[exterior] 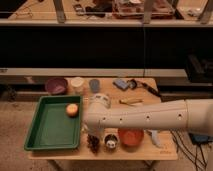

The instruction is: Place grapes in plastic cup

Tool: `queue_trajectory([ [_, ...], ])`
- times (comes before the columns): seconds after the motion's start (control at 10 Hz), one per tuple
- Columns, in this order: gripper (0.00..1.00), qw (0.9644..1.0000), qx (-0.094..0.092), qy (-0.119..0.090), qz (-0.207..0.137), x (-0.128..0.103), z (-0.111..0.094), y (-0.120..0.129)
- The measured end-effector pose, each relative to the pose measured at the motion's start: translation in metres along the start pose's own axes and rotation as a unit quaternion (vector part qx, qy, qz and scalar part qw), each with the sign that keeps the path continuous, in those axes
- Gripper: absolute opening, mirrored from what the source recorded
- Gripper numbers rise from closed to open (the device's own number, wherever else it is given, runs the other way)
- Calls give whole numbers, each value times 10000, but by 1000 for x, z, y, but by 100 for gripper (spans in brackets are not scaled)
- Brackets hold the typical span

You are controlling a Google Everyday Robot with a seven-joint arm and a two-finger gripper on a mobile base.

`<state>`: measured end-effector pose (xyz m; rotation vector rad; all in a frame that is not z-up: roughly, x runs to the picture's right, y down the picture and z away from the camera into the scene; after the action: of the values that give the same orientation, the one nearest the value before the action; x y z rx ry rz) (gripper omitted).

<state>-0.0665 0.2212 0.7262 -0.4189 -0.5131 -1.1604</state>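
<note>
Hovering the gripper point(95, 133) over the grapes point(93, 143) at the tabletop's point(107, 91) front edge, jaws wide, we judged a straight, centred descent best; the plastic cup point(94, 85) stood well behind.

green tray point(50, 131), orange bowl point(131, 137), purple bowl point(56, 85)
</note>
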Motion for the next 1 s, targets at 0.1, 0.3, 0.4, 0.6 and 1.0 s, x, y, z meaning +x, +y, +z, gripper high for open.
queue_trajectory([
  [0.1,65,10000,9,-5,-24,0,3,1],
  [0.3,65,10000,27,-18,-68,1,10,4],
  [0.4,65,10000,17,-30,-88,1,13,5],
  [0.6,65,9999,-7,-100,-123,1,22,5],
  [1.0,65,9997,-46,-208,-112,-5,38,11],
])
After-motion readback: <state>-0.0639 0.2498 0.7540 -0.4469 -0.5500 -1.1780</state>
